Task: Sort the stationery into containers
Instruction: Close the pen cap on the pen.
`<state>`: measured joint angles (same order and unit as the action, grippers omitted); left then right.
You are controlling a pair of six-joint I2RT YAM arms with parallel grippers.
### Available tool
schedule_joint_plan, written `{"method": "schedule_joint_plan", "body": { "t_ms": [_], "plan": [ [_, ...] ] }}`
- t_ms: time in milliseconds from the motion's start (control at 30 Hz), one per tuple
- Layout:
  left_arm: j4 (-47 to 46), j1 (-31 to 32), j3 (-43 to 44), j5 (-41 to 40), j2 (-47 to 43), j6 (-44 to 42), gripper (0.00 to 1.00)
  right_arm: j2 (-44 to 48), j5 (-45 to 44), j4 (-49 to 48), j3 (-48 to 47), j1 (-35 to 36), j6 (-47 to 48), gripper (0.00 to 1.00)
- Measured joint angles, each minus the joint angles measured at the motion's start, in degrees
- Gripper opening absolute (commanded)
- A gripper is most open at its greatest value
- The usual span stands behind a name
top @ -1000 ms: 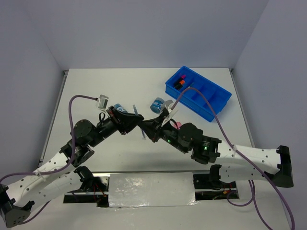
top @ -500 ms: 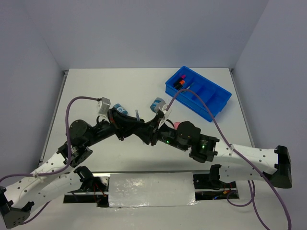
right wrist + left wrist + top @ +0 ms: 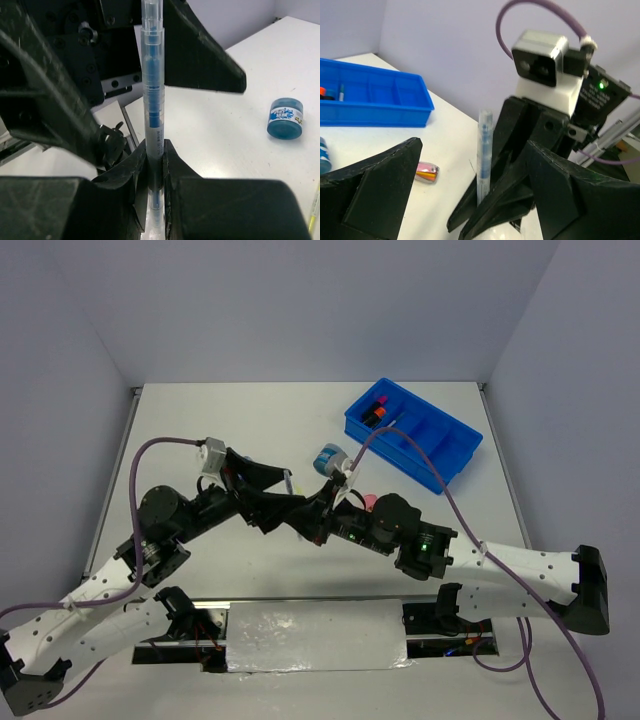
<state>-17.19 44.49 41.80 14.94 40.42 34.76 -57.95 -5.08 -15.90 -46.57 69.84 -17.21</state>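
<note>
Your left fingers (image 3: pixel 385 175) are springing wide apart, where a second ago they were pinched on the thin pen (image 3: pixel 152 100). They are no longer touching it. In the left wrist view one is standing off at the pen's 9 o'clock and the other at its 3 o'clock. Your right fingers (image 3: pixel 125 170) are now clamping the pen's lower end by themselves, so the pen is passing from your left side to your right and standing upright in that grip. In the top view your left arm (image 3: pixel 160 510) is drawing its elbow back toward 9 o'clock. Your right fingers are also creeping slightly toward 9 o'clock.
</note>
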Motion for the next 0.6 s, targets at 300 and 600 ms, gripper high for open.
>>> {"method": "schedule_joint_plan", "body": {
  "t_ms": [300, 600],
  "plan": [
    [3.2, 0.0, 4.5, -7.7, 0.0, -0.5, 0.74, -1.2, -0.1, 0.1, 0.1, 0.0, -0.5, 0.00],
    [3.6, 0.0, 4.9, -8.7, 1.2, -0.1, 0.32, -1.5, -0.3, 0.8, 0.0, 0.0, -0.5, 0.00]
  ]
}}
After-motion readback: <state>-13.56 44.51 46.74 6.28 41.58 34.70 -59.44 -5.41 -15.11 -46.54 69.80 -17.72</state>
